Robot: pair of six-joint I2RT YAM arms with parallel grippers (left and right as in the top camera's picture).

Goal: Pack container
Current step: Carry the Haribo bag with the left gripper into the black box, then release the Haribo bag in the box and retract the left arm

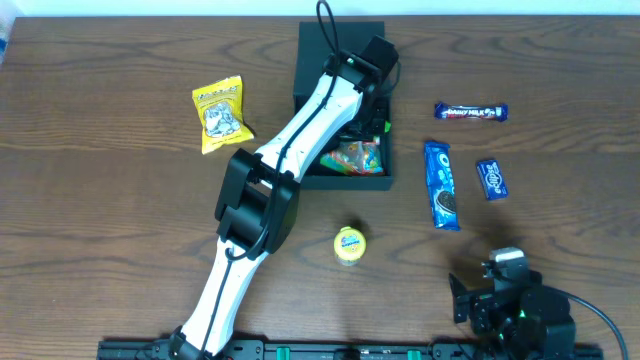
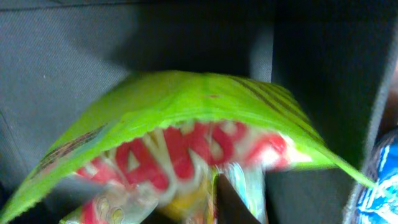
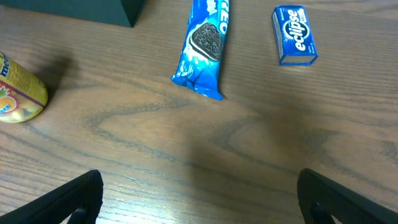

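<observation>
The container [image 1: 312,60], a dark square box, stands open at the table's far middle. My left arm reaches into it, and the left gripper [image 1: 378,112] is low inside. In the left wrist view a green packet with red letters [image 2: 186,112] fills the frame against the container's dark wall [image 2: 74,56]. Its lower edge lies at my jaws, but blur hides how they stand. A colourful packet [image 1: 355,157] lies at the container's near side. My right gripper [image 3: 205,208] hovers open over bare wood at the near right [image 1: 500,285], holding nothing.
A yellow packet [image 1: 220,115] lies left of the container and a round yellow cup [image 1: 350,244] in front of it. To the right lie a chocolate bar [image 1: 471,112], an Oreo packet [image 1: 441,185] and a blue Eclipse box [image 1: 491,178]. A blue wrapper [image 2: 382,180] shows outside the container.
</observation>
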